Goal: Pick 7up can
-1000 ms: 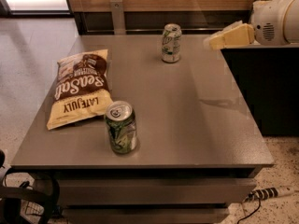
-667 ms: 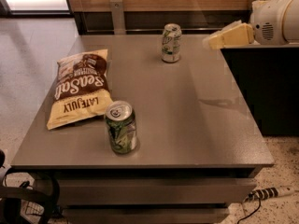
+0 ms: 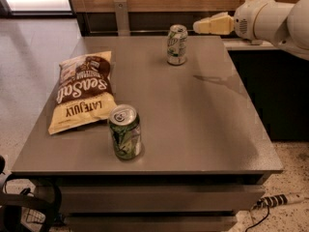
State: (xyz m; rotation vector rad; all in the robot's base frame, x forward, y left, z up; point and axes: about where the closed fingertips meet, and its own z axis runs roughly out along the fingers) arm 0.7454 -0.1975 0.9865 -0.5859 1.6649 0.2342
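1. Change of state. The pincer (image 3: 205, 25) has shifted left along the far edge of the worktop (image 3: 193, 110) and now sits just beside the top of the pale can (image 3: 177, 45), on its right, at about the same height as a moment ago. The pale can has not moved. Judgement: the approach is under way and the grasp has not yet begun.

2. Pincer. It hovers above the far right part of the worktop, pointing left toward the pale can. Whether it is open or closed cannot be told from this view. Nothing is seen in its hold, and it appears clear of the can and the worktop.

3. Target position. The pale can stands upright near the far edge, right of centre.

4. Other items. A darker green can (image 3: 125, 132) stands upright near the front edge, left of centre. A chip bag (image 3: 82, 92) lies flat along the left edge. Both are well apart from the pincer.
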